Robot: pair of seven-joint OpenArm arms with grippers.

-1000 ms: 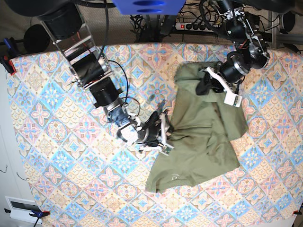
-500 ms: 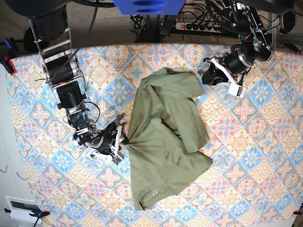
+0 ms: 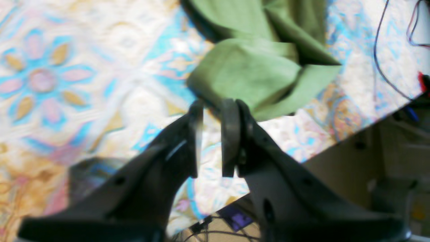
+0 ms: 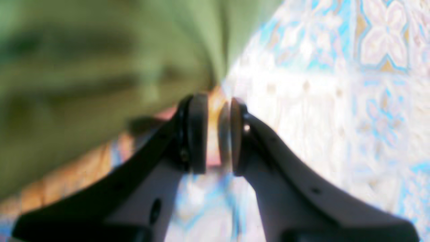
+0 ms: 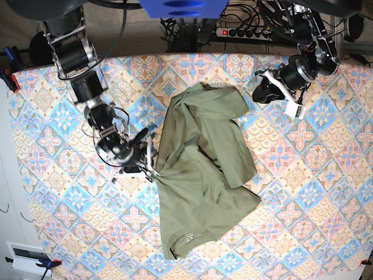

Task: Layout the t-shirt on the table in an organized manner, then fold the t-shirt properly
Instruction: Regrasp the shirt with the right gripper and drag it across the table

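Note:
The olive-green t-shirt (image 5: 204,169) lies crumpled in the middle of the table (image 5: 303,192), with folds over its upper part and its neck label near the front. My right gripper (image 5: 154,169) is at the shirt's left edge, where the cloth is drawn to a point. In the right wrist view the blurred shirt (image 4: 84,67) narrows into the nearly closed right gripper (image 4: 215,101). My left gripper (image 5: 258,93) is a little apart from the shirt's upper right corner. In the left wrist view the left gripper (image 3: 213,104) is narrowly open and empty, just short of the shirt (image 3: 248,74).
A power strip (image 5: 239,32) and cables lie behind the table's far edge. A black and red clamp holds the cloth at the left edge. The table's edge (image 3: 336,144) runs close to my left gripper. A white box (image 5: 26,256) sits at the front left.
The shirt was dragged left across the table by my right gripper. My left gripper stayed empty and shifted a little. In the last half second little moved except my right gripper.

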